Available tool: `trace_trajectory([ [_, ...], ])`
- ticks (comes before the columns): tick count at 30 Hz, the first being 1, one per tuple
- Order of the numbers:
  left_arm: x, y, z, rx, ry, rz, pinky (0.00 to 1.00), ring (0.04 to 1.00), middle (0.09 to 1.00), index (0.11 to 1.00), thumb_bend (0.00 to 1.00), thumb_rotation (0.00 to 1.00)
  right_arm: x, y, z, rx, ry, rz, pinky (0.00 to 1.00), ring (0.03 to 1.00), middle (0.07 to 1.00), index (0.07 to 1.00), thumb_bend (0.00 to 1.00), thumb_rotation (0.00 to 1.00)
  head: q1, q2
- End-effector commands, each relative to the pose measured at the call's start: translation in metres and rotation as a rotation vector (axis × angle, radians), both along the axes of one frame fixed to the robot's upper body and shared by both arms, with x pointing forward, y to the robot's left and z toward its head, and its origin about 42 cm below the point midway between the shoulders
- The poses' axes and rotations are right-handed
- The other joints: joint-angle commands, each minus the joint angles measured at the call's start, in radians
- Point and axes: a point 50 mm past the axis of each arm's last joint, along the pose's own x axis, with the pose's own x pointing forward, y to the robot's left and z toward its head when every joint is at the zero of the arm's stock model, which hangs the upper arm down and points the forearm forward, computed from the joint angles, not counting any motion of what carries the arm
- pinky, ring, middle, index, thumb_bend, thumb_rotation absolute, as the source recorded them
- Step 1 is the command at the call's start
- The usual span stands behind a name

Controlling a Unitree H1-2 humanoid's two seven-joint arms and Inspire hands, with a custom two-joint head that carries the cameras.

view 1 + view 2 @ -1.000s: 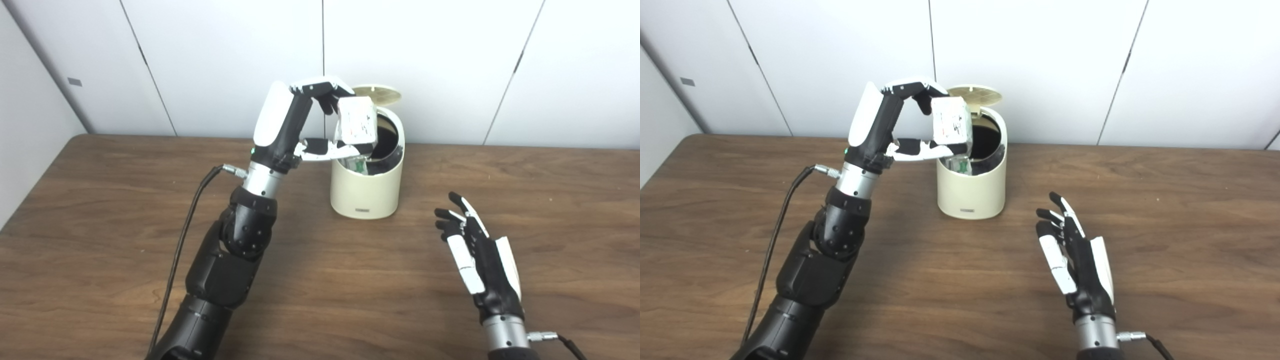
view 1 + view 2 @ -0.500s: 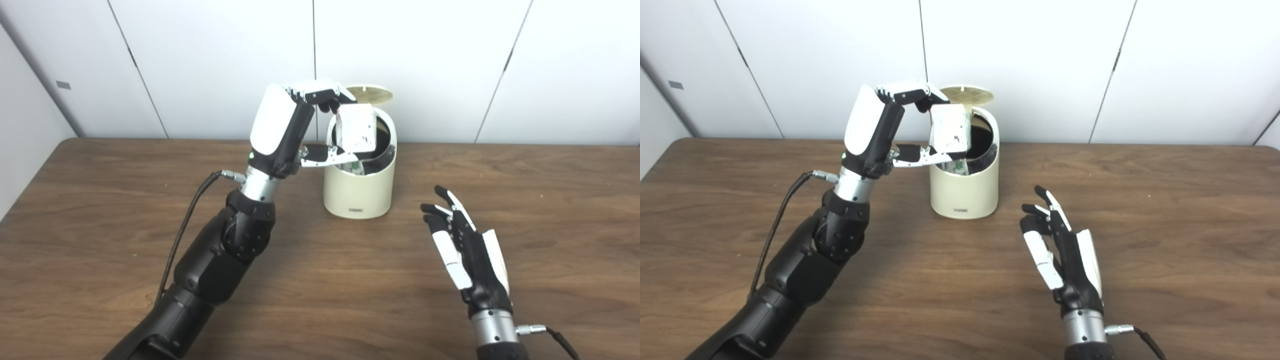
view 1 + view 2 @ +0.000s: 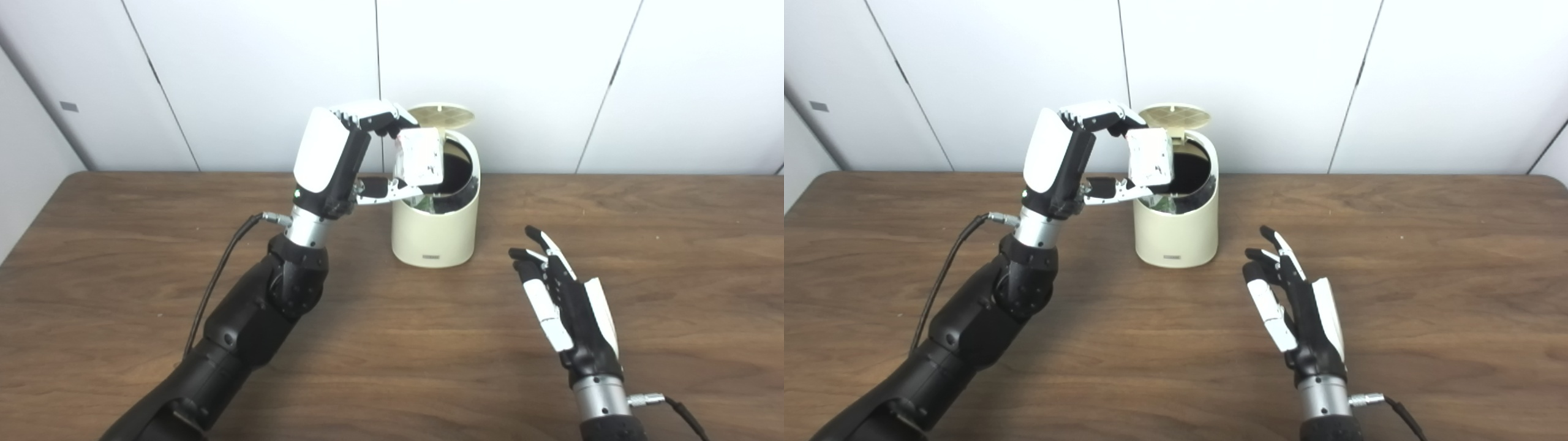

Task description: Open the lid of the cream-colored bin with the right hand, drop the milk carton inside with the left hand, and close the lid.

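Note:
The cream-colored bin stands on the table at the back centre. Its round lid is tipped open at the back, showing a dark inside. My left hand is raised at the bin's left rim and is shut on the white milk carton, pinched between fingers above and thumb below. The carton hangs over the left part of the opening, tilted. Something green and white shows just below it inside the rim. My right hand is open and empty, low over the table to the right front of the bin.
The brown wooden table spreads under both arms. A white panelled wall stands right behind the bin. A black cable runs along my left forearm.
The whole picture has shifted left, so the camera has moved. My left hand still holds the carton over the bin's left rim. The right hand stays open.

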Motion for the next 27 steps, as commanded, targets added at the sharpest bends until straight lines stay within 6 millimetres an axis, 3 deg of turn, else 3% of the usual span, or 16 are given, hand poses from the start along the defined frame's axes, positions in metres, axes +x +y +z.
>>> trace_trajectory([
  [1, 0.010, -0.002, 0.031, -0.043, -0.096, -0.021, 0.42, 0.452, 0.504, 0.464, 0.48, 0.00, 0.000, 0.001, 0.014, 0.009, -0.067, 0.007, 0.78, 0.781, 0.787, 0.906, 0.48, 1.00, -0.001, 0.000],
  [27, 0.014, -0.012, 0.019, -0.040, -0.062, -0.034, 0.41, 0.447, 0.502, 0.469, 0.48, 0.00, 0.001, 0.018, 0.017, -0.032, -0.070, -0.011, 0.80, 0.780, 0.787, 0.912, 0.47, 1.00, -0.059, 0.000],
])
